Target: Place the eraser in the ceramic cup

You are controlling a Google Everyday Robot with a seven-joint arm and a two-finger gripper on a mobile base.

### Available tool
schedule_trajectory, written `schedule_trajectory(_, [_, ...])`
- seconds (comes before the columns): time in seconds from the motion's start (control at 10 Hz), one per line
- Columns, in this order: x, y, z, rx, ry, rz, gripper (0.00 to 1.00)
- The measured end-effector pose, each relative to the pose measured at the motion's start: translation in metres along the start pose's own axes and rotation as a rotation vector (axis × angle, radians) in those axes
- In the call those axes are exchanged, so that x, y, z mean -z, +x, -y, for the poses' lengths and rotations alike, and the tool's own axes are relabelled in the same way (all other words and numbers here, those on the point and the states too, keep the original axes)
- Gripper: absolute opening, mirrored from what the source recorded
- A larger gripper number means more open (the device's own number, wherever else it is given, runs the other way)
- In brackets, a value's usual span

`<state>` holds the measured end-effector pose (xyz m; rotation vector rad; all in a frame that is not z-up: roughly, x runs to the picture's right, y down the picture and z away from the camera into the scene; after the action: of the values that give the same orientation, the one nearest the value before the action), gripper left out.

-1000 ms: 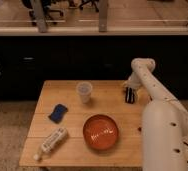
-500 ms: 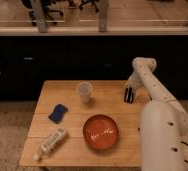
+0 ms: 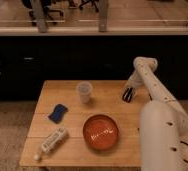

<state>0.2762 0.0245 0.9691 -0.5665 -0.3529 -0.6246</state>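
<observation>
I am reaching my arm out over the wooden table (image 3: 47, 97), and my gripper (image 3: 128, 95) is hanging low at the table's far right edge, pointing down at the surface. It is pressed almost together, and its dark tip is blending with what lies there.

The eraser (image 3: 127, 98) is showing only as a small dark oblong shape right at the gripper's tip, at that same right edge. I cannot tell whether I am pinching it or whether it is just lying under the gripper.

The ceramic cup (image 3: 84, 92) is standing upright on the table, to the left of my gripper in the camera view. It sits at about the same depth and well apart from the gripper, with bare wood lying between the two.

Nearer the camera than my gripper, and a little to its left, the wide orange-red bowl (image 3: 101, 132) is sitting by the front edge. Further left again, beyond the cup, a blue pad (image 3: 58, 112) is lying flat. A pale bottle (image 3: 52, 141) is lying on its side at the front left corner, the thing furthest from my gripper.
</observation>
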Motion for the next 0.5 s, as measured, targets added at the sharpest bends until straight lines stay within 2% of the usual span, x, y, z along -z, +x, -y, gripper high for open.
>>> schedule_trajectory(0.5, [0.016,-0.013,0.001,0.008,0.044,0.036,0.0])
